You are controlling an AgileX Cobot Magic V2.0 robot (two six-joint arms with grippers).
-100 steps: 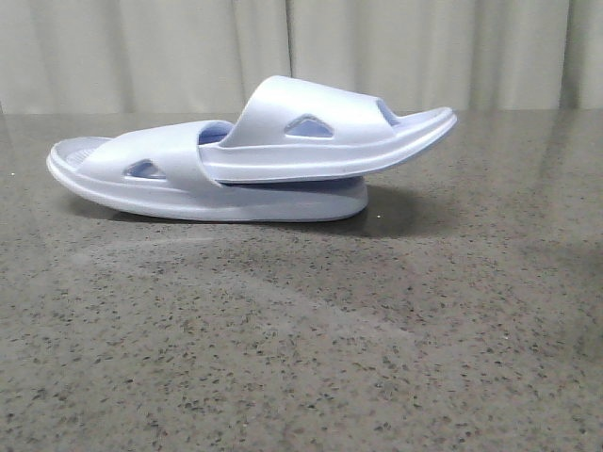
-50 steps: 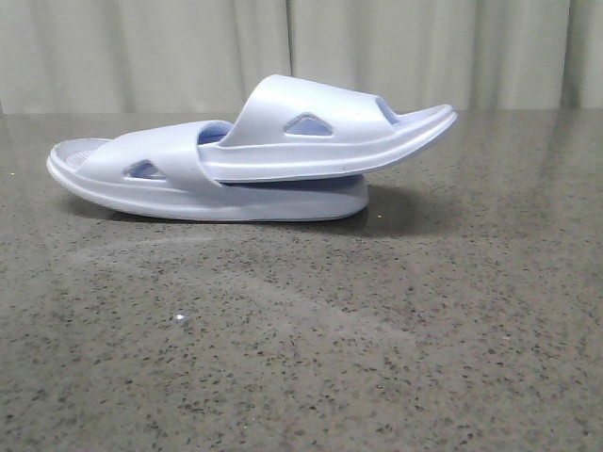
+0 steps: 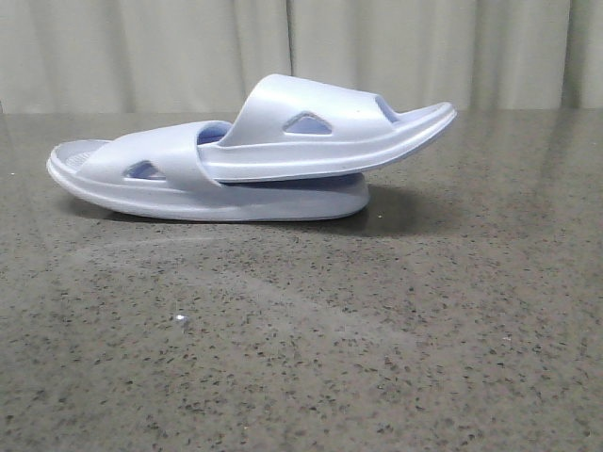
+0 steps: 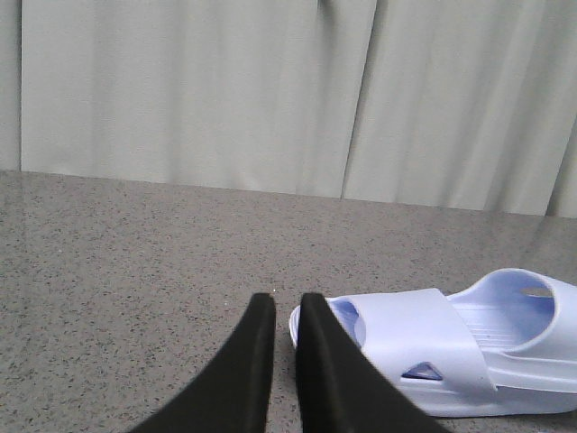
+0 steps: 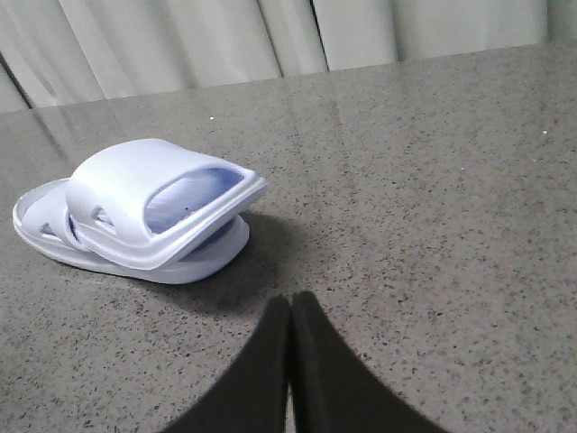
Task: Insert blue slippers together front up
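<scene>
Now the blue slippers (image 3: 254,155) sit nested on the table (image 3: 377,330); both hands (image 4: 281,316) (image 5: 290,311) closed, empty

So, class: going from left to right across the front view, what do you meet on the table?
Lower slipper's end → lower slipper's strap → upper slipper's strap → upper slipper's raised end.

No text, label, brand or number is readable anywhere.

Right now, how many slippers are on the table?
2. The lower slipper lies flat on the table; the upper slipper is pushed under its strap, with one end raised toward the right.
</scene>
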